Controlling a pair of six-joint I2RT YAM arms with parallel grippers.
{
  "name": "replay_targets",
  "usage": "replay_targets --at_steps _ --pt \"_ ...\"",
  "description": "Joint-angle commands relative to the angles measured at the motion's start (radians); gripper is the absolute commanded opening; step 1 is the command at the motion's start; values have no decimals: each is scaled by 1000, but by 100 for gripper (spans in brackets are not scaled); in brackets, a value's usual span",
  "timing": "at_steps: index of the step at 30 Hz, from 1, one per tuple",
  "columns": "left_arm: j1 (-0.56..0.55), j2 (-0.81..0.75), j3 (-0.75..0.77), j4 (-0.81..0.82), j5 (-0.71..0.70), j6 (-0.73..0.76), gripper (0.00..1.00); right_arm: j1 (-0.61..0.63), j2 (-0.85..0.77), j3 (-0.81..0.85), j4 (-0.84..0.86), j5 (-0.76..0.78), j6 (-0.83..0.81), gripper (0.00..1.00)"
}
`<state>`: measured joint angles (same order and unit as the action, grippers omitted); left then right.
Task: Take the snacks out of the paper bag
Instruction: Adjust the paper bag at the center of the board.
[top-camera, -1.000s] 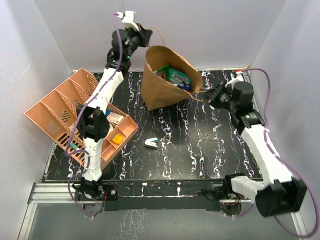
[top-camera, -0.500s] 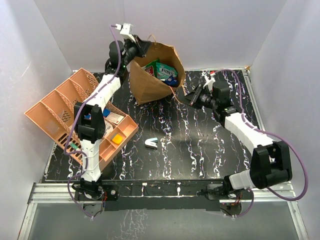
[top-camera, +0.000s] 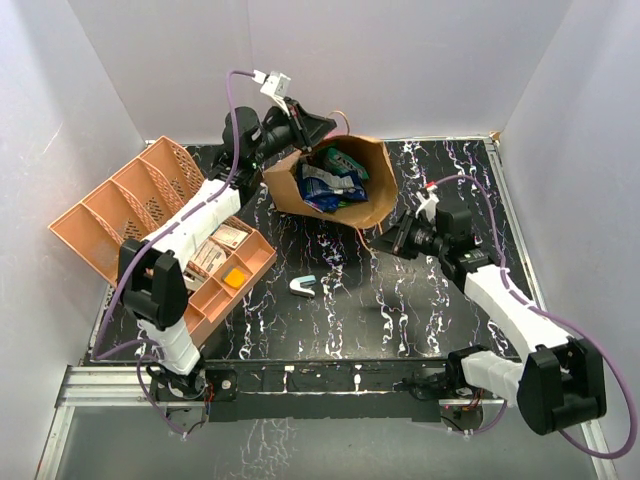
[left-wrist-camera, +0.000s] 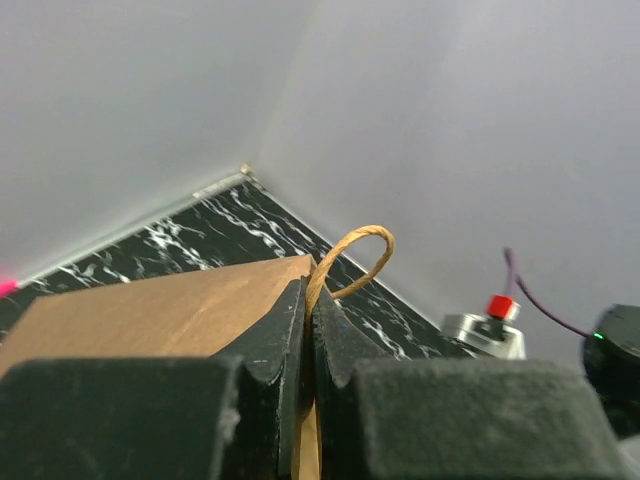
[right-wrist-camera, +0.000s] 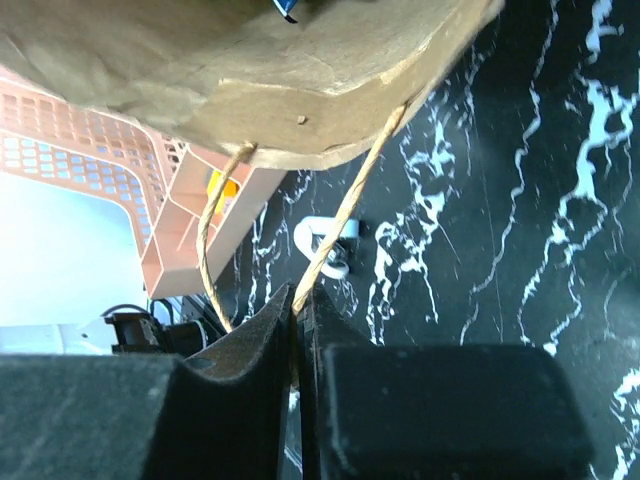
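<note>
A: So, where is the bag job standing?
B: Opening step. Left gripper (left-wrist-camera: 308, 300) is pinching the far handle (left-wrist-camera: 352, 248), jaws closed tight on the cord. Right gripper (right-wrist-camera: 296, 300) is doing the same on the near handle (right-wrist-camera: 345, 220).
A: And the bag itself?
B: Paper bag (top-camera: 378, 195) is hanging by its handles over the far middle of the table (top-camera: 430, 310), to the right of the orange tray (top-camera: 110, 215). It's tilted with its mouth facing the overhead camera, and the two arms are stretching the rim apart, far and near.
A: Snacks?
B: Snacks (top-camera: 328, 180) are all lying inside, with blue and green packets showing through the mouth. I'm not seeing any on the table.
A: So nothing is coming out yet.
B: Right. I'm reading it as early: mouth open, unloading not begun.
A: Next move?
B: Both grippers are tied up on handles, so one is going to have to let go before reaching in. I'm expecting the paper to sag on that side, so the other arm should be holding its handle up. The alternative is tipping the bag so the packets slide out.
A: Anything in the way?
B: A small white clip (top-camera: 303, 287) is lying on the near side of the bag. I can't tell how many packets are in there.
</note>
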<state>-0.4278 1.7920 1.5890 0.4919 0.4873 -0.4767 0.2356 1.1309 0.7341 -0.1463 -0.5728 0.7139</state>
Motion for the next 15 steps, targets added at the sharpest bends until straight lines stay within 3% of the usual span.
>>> replay_targets --at_steps 1,9,15 --pt "-28 -129 -104 -19 37 -26 0 5 -96 -85 -24 9 -6 10" --pt "-60 -288 -295 -36 64 -11 0 11 -194 -203 -1 18 23 11" --pt "-60 -340 -379 -39 65 24 0 107 -215 -221 24 74 58 12"
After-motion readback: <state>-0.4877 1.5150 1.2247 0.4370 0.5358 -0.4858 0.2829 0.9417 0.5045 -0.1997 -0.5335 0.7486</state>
